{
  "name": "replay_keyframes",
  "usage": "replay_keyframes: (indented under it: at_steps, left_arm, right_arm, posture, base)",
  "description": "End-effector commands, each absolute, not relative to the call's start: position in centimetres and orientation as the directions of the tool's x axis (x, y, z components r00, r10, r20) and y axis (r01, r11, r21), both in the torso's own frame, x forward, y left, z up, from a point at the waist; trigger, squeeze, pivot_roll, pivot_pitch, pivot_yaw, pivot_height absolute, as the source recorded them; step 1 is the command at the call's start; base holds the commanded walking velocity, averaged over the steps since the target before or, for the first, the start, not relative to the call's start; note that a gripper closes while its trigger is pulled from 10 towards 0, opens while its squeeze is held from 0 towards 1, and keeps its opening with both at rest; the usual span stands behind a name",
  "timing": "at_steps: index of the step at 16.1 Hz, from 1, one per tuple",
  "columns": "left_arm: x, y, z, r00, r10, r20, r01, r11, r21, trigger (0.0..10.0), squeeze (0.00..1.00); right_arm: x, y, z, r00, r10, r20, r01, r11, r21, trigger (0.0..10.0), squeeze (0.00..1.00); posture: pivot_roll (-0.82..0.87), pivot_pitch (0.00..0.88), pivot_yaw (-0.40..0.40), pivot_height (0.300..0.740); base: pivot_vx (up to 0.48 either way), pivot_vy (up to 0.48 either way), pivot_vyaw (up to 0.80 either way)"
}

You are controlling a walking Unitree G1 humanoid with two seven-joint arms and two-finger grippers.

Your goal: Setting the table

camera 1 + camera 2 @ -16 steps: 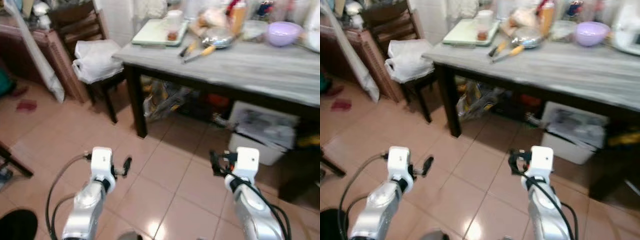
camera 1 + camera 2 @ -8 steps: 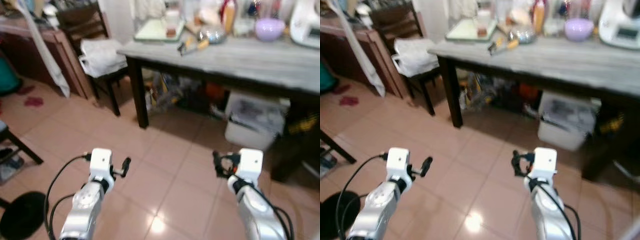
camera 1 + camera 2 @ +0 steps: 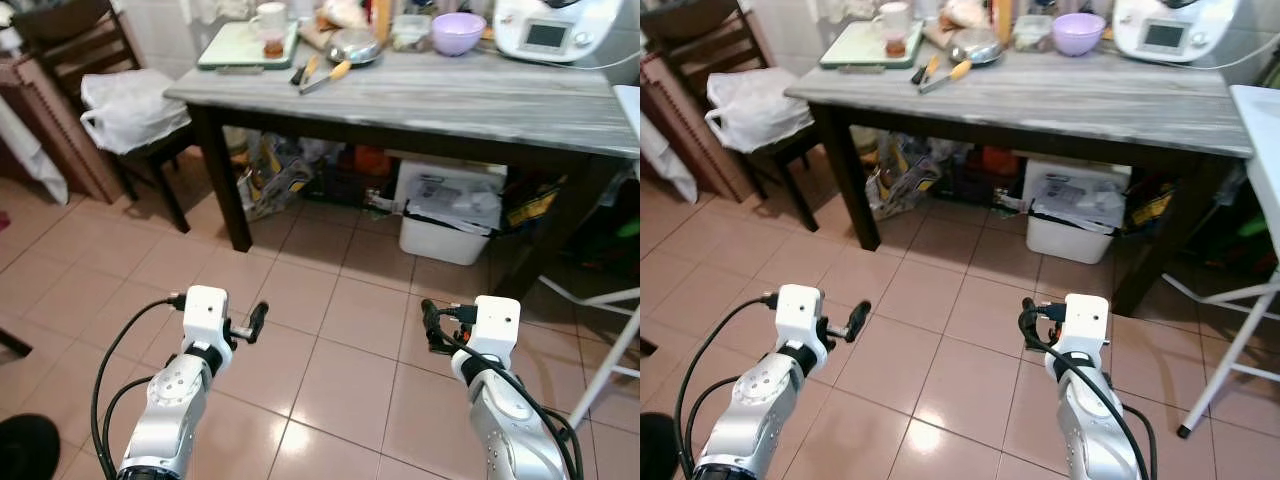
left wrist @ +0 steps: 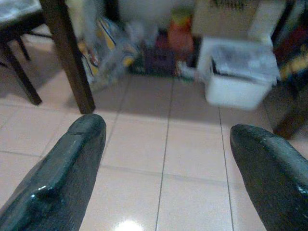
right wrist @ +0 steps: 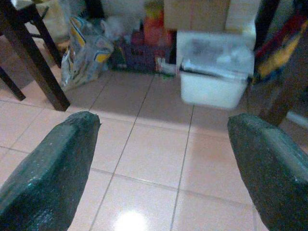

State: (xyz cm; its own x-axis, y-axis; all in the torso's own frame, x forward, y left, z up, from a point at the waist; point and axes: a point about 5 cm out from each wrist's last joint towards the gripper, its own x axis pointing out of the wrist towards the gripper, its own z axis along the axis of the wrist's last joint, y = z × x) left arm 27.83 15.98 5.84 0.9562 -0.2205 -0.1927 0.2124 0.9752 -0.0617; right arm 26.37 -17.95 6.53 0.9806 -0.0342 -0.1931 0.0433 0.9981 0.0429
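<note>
I am standing on the tiled floor (image 3: 330,370) a little way off from the grey tabletop (image 3: 480,100), holding both arms out in front of me. My left hand (image 4: 166,159) is spread wide with nothing between its fingers, and my right hand (image 5: 163,159) is spread wide and empty too. The things I judge I will need are all sitting well apart from me along the far edge of the tabletop: a pale green tray (image 3: 235,45) with a cup (image 3: 270,20) on it, a metal pan (image 3: 355,45), some utensils with yellow and dark handles (image 3: 315,72) just beside it, a purple bowl (image 3: 458,30) and a white kitchen appliance (image 3: 548,25). The near stretch of the tabletop is lying bare, so I reckon the setting is not yet begun: I am carrying nothing, nothing is laid out in places, and the approach, the picking and the arranging are all left to do.
</note>
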Motion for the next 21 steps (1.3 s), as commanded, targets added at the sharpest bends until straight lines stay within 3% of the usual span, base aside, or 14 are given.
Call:
replay_keyframes:
  at_steps: [1,6,11,17,21]
  left_arm:
    - [28.0,16.7,7.6,0.976,-0.187,-0.115,0.179,0.981,-0.07,10.0,0.0]
    - [25.8,18.2,10.3,0.993,-0.117,0.001,0.117,0.993,-0.023,10.0,0.0]
    - [24.0,19.2,8.6,0.991,-0.109,-0.083,0.109,0.994,-0.002,10.0,0.0]
    - [24.1,18.5,8.3,0.982,-0.154,-0.104,0.156,0.988,0.006,10.0,0.0]
    - [24.6,18.3,8.2,0.979,-0.172,-0.11,0.174,0.985,0.003,10.0,0.0]
  right_arm:
    - [26.6,-17.7,9.0,0.997,-0.025,-0.075,0.024,1.0,-0.019,10.0,0.0]
    - [23.4,-17.9,12.8,0.999,-0.012,0.031,0.014,0.997,-0.079,10.0,0.0]
    - [21.6,-18.7,12.0,0.997,-0.074,-0.024,0.071,0.99,-0.119,10.0,0.0]
    - [21.4,-18.6,10.8,0.995,-0.072,-0.075,0.063,0.99,-0.124,10.0,0.0]
    - [21.6,-18.5,10.8,0.995,-0.064,-0.072,0.055,0.991,-0.122,10.0,0.0]
  posture:
    - [-0.01,0.068,0.041,0.74]
    - [-0.03,0.079,0.049,0.74]
    - [-0.04,0.075,0.052,0.74]
    - [-0.05,0.086,0.062,0.74]
    - [-0.05,0.082,0.062,0.74]
  base:
    - [0.0,0.0,0.0]
    - [0.0,0.0,0.0]
    - [0.0,0.0,-0.14]
    - [0.0,0.0,-0.78]
    - [0.0,0.0,-0.12]
